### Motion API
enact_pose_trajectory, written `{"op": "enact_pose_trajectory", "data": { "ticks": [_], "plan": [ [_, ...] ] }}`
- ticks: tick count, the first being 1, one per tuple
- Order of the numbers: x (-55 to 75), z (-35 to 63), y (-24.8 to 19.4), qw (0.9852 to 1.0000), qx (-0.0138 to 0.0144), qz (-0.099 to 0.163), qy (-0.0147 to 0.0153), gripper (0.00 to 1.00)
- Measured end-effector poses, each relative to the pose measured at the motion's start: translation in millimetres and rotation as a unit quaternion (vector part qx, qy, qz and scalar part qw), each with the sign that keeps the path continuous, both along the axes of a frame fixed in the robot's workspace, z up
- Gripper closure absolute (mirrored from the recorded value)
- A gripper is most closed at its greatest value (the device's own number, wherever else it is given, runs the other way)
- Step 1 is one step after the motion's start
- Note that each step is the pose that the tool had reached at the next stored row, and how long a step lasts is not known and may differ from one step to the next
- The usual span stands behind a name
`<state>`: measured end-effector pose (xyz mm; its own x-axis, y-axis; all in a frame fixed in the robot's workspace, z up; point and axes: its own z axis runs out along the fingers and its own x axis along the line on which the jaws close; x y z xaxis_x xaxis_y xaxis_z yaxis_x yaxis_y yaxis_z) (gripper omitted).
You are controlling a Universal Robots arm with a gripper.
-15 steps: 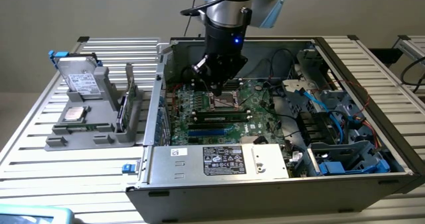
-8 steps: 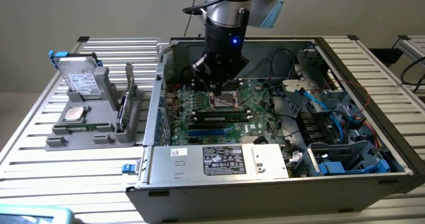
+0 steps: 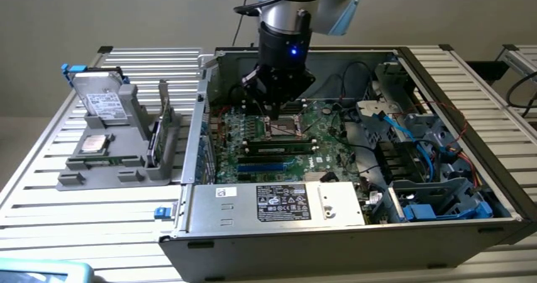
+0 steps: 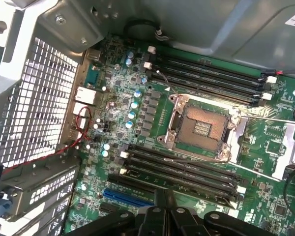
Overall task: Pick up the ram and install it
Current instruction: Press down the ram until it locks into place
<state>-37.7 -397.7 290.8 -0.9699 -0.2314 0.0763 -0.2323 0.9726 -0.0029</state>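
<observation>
One long green RAM stick (image 3: 280, 148) sits in a slot just beside the square metal CPU socket (image 3: 282, 128); black gripper (image 3: 275, 109) hovers above socket, jaws shut and empty. Risk: partial seating from unlatched clips.

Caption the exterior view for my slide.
Gripper hovers over the motherboard inside the open computer case.

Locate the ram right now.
In the exterior view the ram lies along a slot on the motherboard, mid-case, just below the CPU socket in the picture.
</observation>
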Motion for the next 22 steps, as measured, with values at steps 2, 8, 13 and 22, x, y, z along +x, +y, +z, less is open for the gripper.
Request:
{"op": "enact_pose_trajectory", "data": {
  "ticks": [2, 8, 13, 22],
  "plan": [
    [0.0, 2.3, 0.0, 0.9999, -0.0007, -0.011, 0.0000, 0.89],
    [0.1, 9.4, 0.0, 0.9991, -0.0054, -0.041, -0.0002, 0.89],
    [0.0, 11.1, 0.1, 0.9980, -0.0073, -0.063, -0.0080, 0.89],
    [0.0, 13.2, 1.4, 0.9940, -0.0054, -0.097, -0.0489, 0.89]
  ]
}}
